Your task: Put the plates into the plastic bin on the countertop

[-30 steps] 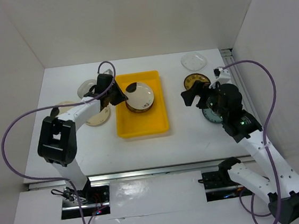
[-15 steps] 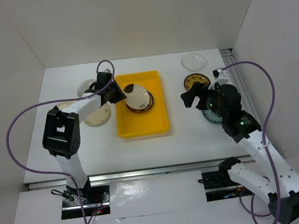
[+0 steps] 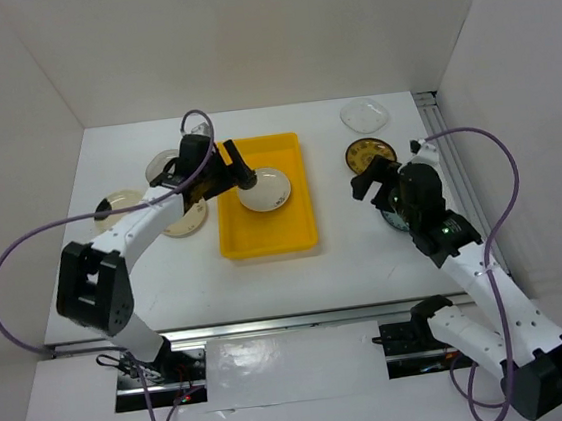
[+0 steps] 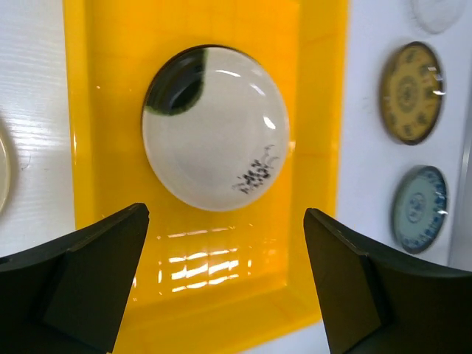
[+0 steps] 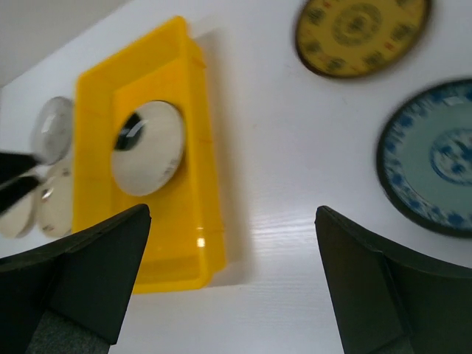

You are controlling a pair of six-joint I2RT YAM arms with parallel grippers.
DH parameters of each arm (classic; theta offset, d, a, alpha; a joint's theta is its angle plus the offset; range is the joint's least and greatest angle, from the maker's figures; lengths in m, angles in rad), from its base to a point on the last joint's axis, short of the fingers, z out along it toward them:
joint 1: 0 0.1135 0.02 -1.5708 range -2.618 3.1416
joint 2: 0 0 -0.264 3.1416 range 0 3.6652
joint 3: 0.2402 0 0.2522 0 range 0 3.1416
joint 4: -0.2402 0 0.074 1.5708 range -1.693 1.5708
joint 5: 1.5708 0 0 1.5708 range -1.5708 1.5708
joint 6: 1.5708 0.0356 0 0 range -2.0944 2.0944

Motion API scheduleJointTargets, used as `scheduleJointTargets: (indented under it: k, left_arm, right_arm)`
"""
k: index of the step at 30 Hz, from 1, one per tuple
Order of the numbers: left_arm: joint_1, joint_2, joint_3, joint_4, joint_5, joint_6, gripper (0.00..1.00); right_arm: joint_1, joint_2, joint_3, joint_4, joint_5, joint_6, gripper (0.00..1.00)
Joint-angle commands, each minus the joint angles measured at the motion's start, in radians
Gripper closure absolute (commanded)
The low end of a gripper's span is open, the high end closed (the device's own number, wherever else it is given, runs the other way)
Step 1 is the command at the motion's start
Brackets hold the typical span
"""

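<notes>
— While the left gripper hangs spread and empty, where is the cream plate?
— Flat inside the yellow bin, toward twelve o'clock. The right gripper, at three o'clock, gapes empty too.

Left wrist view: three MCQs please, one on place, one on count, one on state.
1. Where does the cream plate below the left gripper lie relative to the yellow bin?
A) outside, to its left
B) inside it
C) leaning on its rim

2. How many plates show inside the bin in the left wrist view?
A) none
B) three
C) one

3. How do the left gripper's jaws stand?
A) open, holding nothing
B) shut on the plate
C) shut on the bin's rim

Answers:
1 B, the plate sits on another plate in the bin with yellow on every side.
2 C, only the cream plate shows within the walls.
3 A, the jaws stand wide apart with the plate lying free below them.
</notes>
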Motion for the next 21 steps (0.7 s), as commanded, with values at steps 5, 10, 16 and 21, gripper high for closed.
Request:
scheduleJointTargets:
  k: [5, 10, 16, 21]
  left_arm:
    - [-0.095, -0.317, -0.058, -0.119, -0.090, 0.035, 0.00]
    - [-0.136, -0.468, -0.091, -0.268, -0.111, 0.075, 0.00]
    - [-0.136, -0.613, -0.195, -0.338, -0.121, 0.084, 0.00]
    - [-0.136, -0.673, -0.218, -0.369, -0.070, 0.104, 0.00]
  right_arm:
    - [-0.218, -0.010, -0.284, 0.048, 0.106, 0.219, 0.00]
    - [-0.399, -0.117, -0.454, 0.130, 0.050, 0.240, 0.00]
    - [-0.476, -0.096, -0.493, 0.211, 0.058, 0.241, 0.01]
    - [-0.476, 0.066, -0.502, 0.323, 0.067, 0.241, 0.05]
